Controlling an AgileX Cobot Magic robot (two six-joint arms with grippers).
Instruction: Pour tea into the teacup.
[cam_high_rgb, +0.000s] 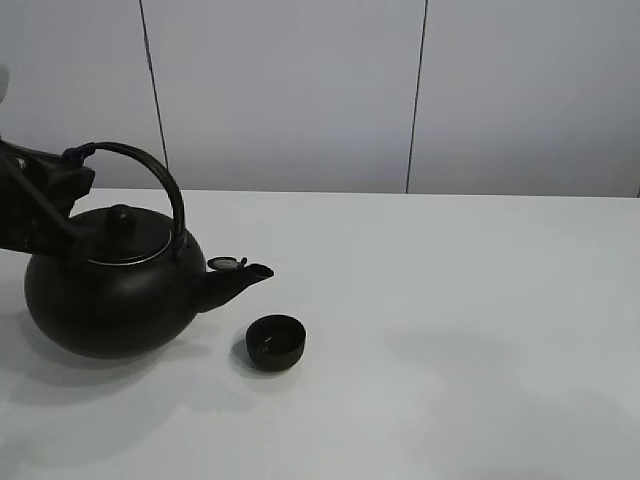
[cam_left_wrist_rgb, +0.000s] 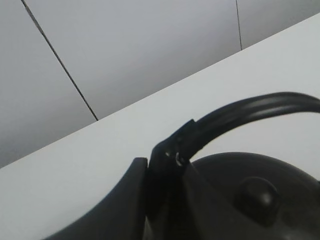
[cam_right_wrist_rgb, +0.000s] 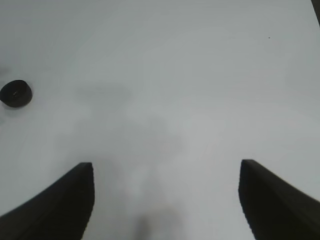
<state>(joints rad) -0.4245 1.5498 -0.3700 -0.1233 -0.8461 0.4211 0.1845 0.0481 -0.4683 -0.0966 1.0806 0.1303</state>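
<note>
A big black kettle (cam_high_rgb: 110, 295) with an arched handle (cam_high_rgb: 150, 170) is held just over the left of the white table, its spout (cam_high_rgb: 240, 280) pointing right. The small matte-black teacup (cam_high_rgb: 275, 342) sits upright on the table just below and right of the spout tip, apart from it. My left gripper (cam_high_rgb: 75, 170) is shut on the handle's left end; the left wrist view shows the gripper (cam_left_wrist_rgb: 167, 167) clamped around the handle (cam_left_wrist_rgb: 240, 112) above the lid knob (cam_left_wrist_rgb: 257, 195). My right gripper (cam_right_wrist_rgb: 167, 200) is open and empty over bare table, with the teacup (cam_right_wrist_rgb: 16, 93) far off.
The white table (cam_high_rgb: 450, 330) stretches right of the cup. A grey panelled wall (cam_high_rgb: 300, 90) stands behind the table's far edge. The right arm does not show in the exterior high view.
</note>
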